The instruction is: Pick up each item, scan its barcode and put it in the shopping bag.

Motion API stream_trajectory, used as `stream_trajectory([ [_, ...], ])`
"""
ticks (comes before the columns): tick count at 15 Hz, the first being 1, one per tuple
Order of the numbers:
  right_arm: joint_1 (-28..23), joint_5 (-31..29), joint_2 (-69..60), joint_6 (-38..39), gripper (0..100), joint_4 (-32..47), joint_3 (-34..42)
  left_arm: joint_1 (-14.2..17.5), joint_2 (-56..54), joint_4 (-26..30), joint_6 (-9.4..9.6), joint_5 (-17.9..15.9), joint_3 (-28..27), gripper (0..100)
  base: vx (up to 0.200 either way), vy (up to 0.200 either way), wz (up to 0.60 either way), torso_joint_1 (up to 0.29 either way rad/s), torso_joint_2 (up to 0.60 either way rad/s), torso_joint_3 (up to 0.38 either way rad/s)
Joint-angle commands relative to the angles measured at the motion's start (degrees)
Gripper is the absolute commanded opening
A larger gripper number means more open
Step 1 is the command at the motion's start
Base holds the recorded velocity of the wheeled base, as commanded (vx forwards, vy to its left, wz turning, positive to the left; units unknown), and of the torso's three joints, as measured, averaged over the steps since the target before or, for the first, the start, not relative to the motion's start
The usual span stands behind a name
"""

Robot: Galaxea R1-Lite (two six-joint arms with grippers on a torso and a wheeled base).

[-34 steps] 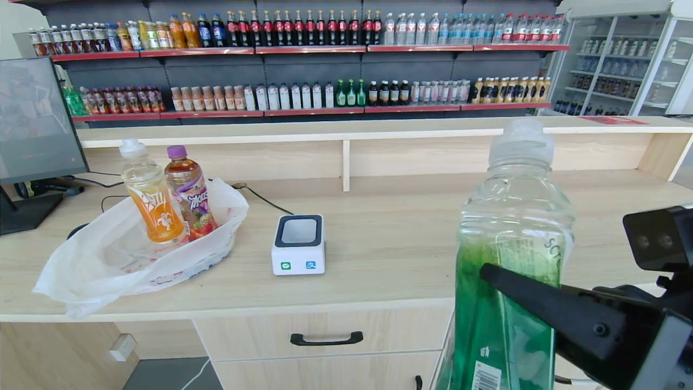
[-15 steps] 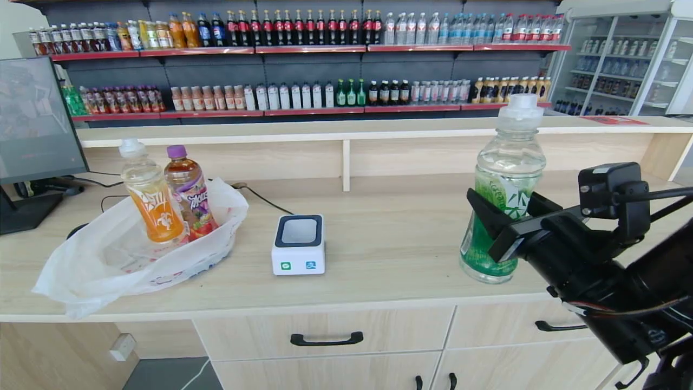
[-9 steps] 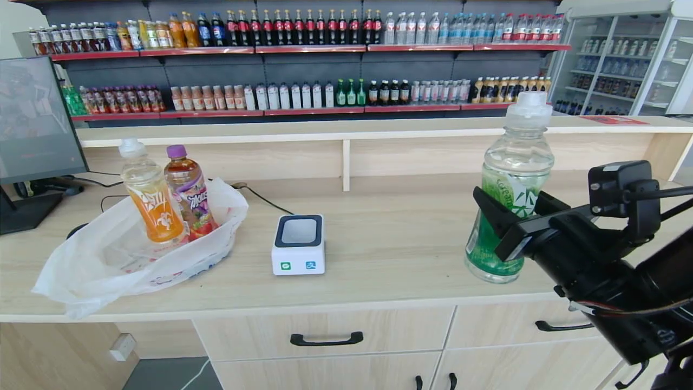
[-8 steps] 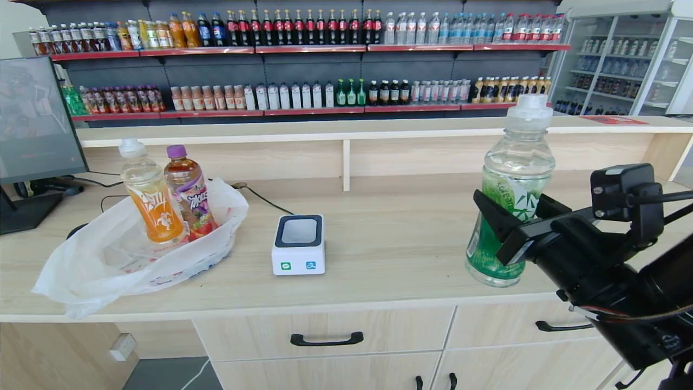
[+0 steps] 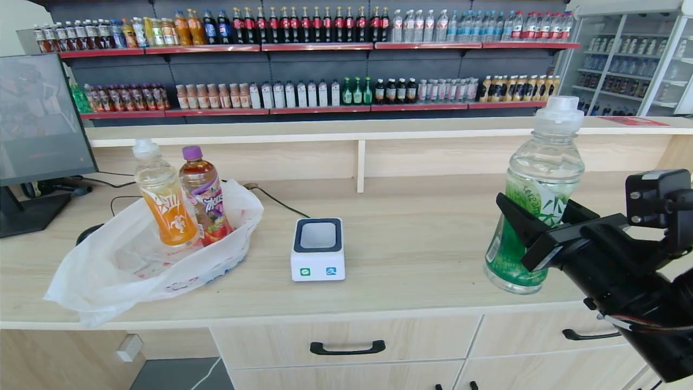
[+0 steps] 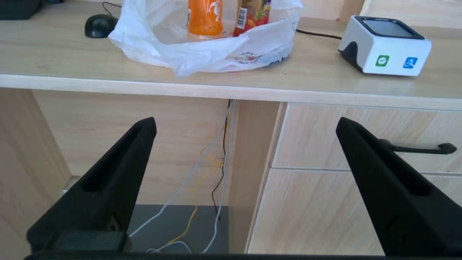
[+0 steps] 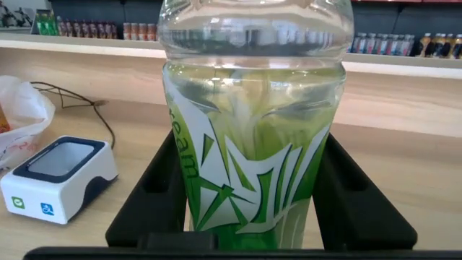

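A clear bottle with a green label (image 5: 544, 168) stands upright at the right of the wooden counter (image 5: 422, 254), its base at or just above the surface. My right gripper (image 5: 533, 208) is shut on its labelled middle; in the right wrist view the green bottle (image 7: 253, 108) sits between both black fingers (image 7: 155, 188). The white scanner (image 5: 318, 249) rests mid-counter. At the left, the white shopping bag (image 5: 124, 271) holds an orange bottle (image 5: 162, 200) and a purple-capped bottle (image 5: 206, 200). My left gripper (image 6: 242, 180) hangs open below the counter's front edge, facing the drawers.
A monitor (image 5: 43, 119) and a black mouse (image 6: 97, 25) sit at the counter's far left. A cable (image 5: 276, 200) runs behind the scanner. A raised ledge (image 5: 357, 135) backs the counter, with drink shelves behind it. Bare counter lies between the scanner and the green bottle.
My right gripper has carried the green bottle from close to the head camera down to the counter's right side, then held nearly still. The head camera has shifted slightly.
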Motion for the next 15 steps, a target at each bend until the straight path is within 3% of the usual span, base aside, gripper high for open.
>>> stream_trajectory([
  [1,-0.79,-0.13,-1.07,0.07,0,-0.23,1.17,0.05,-0.02,-0.02,0.04,0.01,0.01,100,0.0,0.2,0.0,0.002,-0.01,0.002],
  [15,-0.7,-0.13,-2.3,0.07,0,-0.23,3.98,0.05,-0.02,-0.02,0.04,0.01,0.01,100,0.0,0.2,0.0,0.0,0.0,0.002],
])
